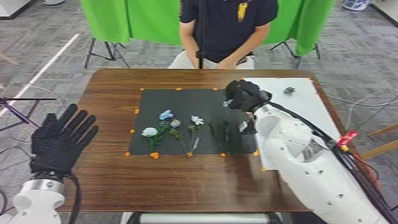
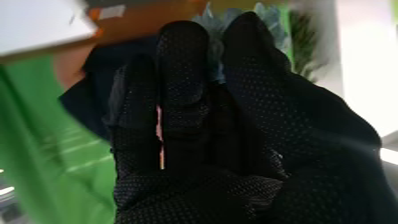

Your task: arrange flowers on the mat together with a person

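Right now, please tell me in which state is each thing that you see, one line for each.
Left robot hand: open, fingers straight.
Right robot hand: closed on a pale blue flower.
Black mat: spread flat.
White sheet: flat, partly hidden.
Big white flower: lying down.
Blue flower on the mat: lying down.
Small white flower near the mat's middle: lying down.
Person's hands: holding no flower.

We counted one brown table (image 1: 107,180), one dark mat (image 1: 191,100), one white sheet (image 1: 306,102), at least four flower heads (image 1: 149,132) on the mat, one pale blue flower (image 2: 214,32) held, one small grey thing (image 1: 289,90), at least eight orange marks (image 1: 155,155)
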You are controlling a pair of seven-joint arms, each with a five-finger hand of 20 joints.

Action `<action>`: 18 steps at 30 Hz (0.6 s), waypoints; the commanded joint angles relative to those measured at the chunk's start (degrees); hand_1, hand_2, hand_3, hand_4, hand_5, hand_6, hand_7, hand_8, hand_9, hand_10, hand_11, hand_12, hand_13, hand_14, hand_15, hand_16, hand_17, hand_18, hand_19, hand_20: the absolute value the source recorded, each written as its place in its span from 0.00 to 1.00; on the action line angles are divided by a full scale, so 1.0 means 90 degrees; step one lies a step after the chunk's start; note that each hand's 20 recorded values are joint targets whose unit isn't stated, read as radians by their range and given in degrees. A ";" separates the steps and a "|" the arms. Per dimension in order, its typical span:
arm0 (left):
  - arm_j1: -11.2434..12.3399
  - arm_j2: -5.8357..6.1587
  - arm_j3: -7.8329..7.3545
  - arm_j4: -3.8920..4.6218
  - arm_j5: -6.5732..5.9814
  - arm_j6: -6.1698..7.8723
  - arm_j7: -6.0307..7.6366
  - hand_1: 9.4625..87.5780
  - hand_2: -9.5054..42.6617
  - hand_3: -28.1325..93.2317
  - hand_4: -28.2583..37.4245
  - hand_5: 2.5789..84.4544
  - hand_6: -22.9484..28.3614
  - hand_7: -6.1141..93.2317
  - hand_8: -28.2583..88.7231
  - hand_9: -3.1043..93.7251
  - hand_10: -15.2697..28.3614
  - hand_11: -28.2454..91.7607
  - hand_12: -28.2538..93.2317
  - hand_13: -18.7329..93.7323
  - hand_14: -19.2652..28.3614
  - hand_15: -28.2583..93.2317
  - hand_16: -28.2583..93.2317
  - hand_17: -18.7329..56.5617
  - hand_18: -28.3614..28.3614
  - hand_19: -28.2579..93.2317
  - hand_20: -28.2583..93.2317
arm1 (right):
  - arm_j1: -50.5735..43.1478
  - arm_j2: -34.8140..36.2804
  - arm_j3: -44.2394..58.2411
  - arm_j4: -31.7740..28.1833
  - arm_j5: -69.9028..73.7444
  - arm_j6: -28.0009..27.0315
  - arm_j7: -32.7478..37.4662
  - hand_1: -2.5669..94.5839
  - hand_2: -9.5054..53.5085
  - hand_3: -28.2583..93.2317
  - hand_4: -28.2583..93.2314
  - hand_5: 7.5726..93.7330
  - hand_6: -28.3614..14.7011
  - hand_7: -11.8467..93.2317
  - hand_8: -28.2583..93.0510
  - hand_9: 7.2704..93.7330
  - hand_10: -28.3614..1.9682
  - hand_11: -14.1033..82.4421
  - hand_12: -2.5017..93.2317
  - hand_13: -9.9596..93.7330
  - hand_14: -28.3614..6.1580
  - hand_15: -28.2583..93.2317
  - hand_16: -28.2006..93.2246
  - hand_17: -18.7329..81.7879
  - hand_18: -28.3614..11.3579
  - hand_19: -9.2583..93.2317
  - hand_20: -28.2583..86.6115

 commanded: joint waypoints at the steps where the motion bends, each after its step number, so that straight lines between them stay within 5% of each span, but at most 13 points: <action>1: 0.0015 -0.0049 -0.0042 0.0106 0.0221 -0.0155 -0.0227 0.24 0.40 0.82 0.00 0.49 0.57 0.14 0.17 0.44 0.67 0.36 0.31 0.43 0.71 0.44 0.21 0.20 0.74 0.46 0.34 | -0.0234 -0.0275 -0.0009 -0.0121 0.0101 -0.0580 0.0238 0.67 0.00 0.79 0.00 0.59 0.64 0.58 0.21 0.68 0.59 0.36 0.49 0.70 0.69 0.66 0.57 0.58 0.31 0.90 0.53; 2: -0.0018 -0.0033 -0.0014 0.0099 0.0236 -0.0020 -0.0243 0.24 0.40 0.82 0.00 0.49 0.57 0.14 0.17 0.44 0.67 0.36 0.31 0.43 0.71 0.44 0.21 0.20 0.74 0.45 0.34 | -0.0323 -0.0252 0.0029 -0.0200 -0.0048 -0.0533 0.0221 0.67 0.00 0.79 0.00 0.59 0.64 0.57 0.21 0.68 0.59 0.36 0.49 0.69 0.68 0.67 0.58 0.58 0.31 0.90 0.54; 4: 0.0020 -0.0042 -0.0047 0.0095 0.0131 -0.0095 -0.0184 0.24 0.40 0.82 0.00 0.49 0.57 0.14 0.17 0.44 0.66 0.36 0.31 0.43 0.71 0.44 0.21 0.20 0.74 0.45 0.34 | -0.0320 -0.0227 -0.0016 -0.0215 -0.0226 -0.0468 0.0123 0.67 0.00 0.79 0.00 0.59 0.64 0.56 0.21 0.68 0.59 0.37 0.49 0.69 0.67 0.68 0.58 0.58 0.31 0.91 0.54; 6: -0.0015 -0.0054 -0.0013 0.0100 0.0182 -0.0056 -0.0197 0.24 0.40 0.82 0.00 0.49 0.57 0.14 0.17 0.44 0.66 0.36 0.31 0.43 0.72 0.44 0.21 0.20 0.74 0.45 0.34 | -0.0323 -0.0245 0.0003 -0.0239 -0.0071 -0.0567 0.0158 0.67 0.00 0.79 0.00 0.58 0.64 0.54 0.21 0.67 0.58 0.37 0.49 0.69 0.66 0.68 0.58 0.58 0.30 0.91 0.54; 14: -0.0055 -0.0094 0.0037 0.0122 0.0008 0.0101 -0.0172 0.24 0.40 0.82 0.00 0.49 0.57 0.14 0.17 0.44 0.66 0.36 0.31 0.43 0.71 0.44 0.21 0.20 0.74 0.45 0.34 | -0.0315 -0.0373 0.0039 -0.0262 0.0297 -0.0612 0.0284 0.65 0.00 0.80 0.00 0.57 0.64 0.48 0.18 0.65 0.57 0.40 0.49 0.67 0.64 0.71 0.58 0.57 0.29 0.91 0.53; 18: -0.0004 -0.0109 -0.0018 0.0097 -0.0037 0.0140 -0.0174 0.24 0.41 0.82 0.00 0.49 0.57 0.14 0.17 0.44 0.67 0.37 0.31 0.43 0.72 0.44 0.21 0.20 0.74 0.46 0.34 | -0.0419 -0.0349 0.0055 -0.0247 0.0140 -0.0611 0.0106 0.65 0.00 0.80 0.00 0.56 0.64 0.47 0.08 0.63 0.56 0.43 0.47 0.65 0.64 0.71 0.58 0.56 0.29 0.90 0.53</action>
